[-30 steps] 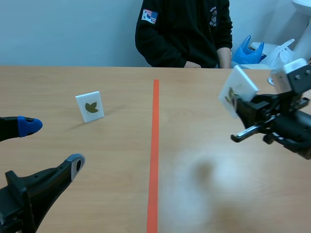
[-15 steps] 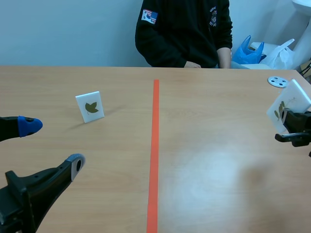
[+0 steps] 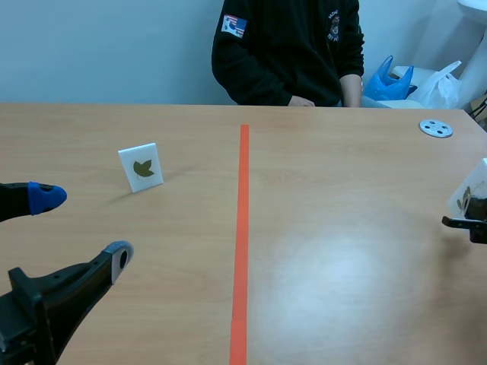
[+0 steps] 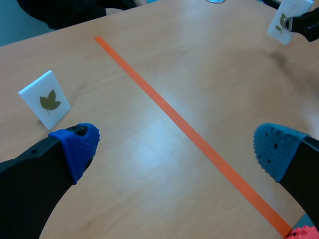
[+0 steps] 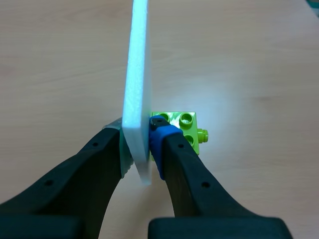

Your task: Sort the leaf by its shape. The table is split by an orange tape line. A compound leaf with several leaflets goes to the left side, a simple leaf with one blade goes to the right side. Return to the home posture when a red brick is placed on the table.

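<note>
The right gripper (image 5: 140,147) clamps a white leaf card (image 5: 138,74), a green brick (image 5: 188,128) at its base, far right of the orange tape line (image 3: 242,228), seemingly low over the table (image 3: 342,251). The left gripper (image 4: 174,149) gapes wide, holding nothing.

Leaf card (image 3: 141,168) left of orange tape line (image 3: 241,243); second card (image 3: 472,186) in right claw (image 3: 473,210)

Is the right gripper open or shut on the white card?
Shut on the white card: the right gripper presses it from both sides.
</note>
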You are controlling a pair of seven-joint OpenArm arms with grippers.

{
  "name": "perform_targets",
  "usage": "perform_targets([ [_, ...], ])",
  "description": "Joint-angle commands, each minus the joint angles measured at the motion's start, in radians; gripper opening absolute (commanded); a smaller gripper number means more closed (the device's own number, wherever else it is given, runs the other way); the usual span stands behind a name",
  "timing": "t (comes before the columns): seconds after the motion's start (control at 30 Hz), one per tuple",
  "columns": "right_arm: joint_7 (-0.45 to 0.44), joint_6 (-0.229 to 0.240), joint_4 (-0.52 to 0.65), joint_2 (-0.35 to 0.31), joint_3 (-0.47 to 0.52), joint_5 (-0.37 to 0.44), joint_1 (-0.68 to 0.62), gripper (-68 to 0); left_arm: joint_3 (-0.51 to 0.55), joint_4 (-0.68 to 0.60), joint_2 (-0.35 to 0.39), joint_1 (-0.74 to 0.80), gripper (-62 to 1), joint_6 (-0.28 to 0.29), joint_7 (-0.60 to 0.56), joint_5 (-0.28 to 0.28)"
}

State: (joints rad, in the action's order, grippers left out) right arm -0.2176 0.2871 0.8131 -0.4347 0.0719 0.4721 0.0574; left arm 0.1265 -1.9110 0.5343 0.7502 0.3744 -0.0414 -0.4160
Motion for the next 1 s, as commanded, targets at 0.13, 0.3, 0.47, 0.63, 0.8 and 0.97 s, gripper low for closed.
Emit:
perform_targets([
  [0.13, -0.067, -0.042, -0.056, 0.008, -0.063, -0.044, 0.044, -66.0, -0.003, -0.014, -0.007, -0.005, 1.4, 0.002, -0.014, -0.007],
  [0.3, -0.074, -0.056, -0.083, 0.031, -0.067, -0.075, 0.043, -64.1, -0.003, -0.014, -0.007, -0.005, 1.4, 0.002, -0.014, -0.007],
  [0.47, -0.082, -0.056, -0.083, 0.035, -0.067, -0.076, 0.042, -47.6, -0.003, -0.014, -0.007, -0.005, 1.4, 0.002, -0.014, -0.007],
  [0.63, -0.153, -0.055, -0.081, 0.027, -0.067, -0.077, 0.042, -23.9, -0.003, -0.014, -0.007, -0.005, 1.4, 0.002, -0.014, -0.007],
  [0.8, -0.237, -0.055, -0.052, 0.002, -0.063, -0.077, 0.041, -5.9, -0.003, -0.014, -0.007, -0.005, 1.4, 0.002, -0.014, -0.007],
  [0.97, -0.228, -0.053, 0.045, -0.037, -0.013, -0.077, -0.005, 0.4, -0.003, -0.014, -0.007, -0.005, 1.4, 0.002, -0.014, -0.007],
])
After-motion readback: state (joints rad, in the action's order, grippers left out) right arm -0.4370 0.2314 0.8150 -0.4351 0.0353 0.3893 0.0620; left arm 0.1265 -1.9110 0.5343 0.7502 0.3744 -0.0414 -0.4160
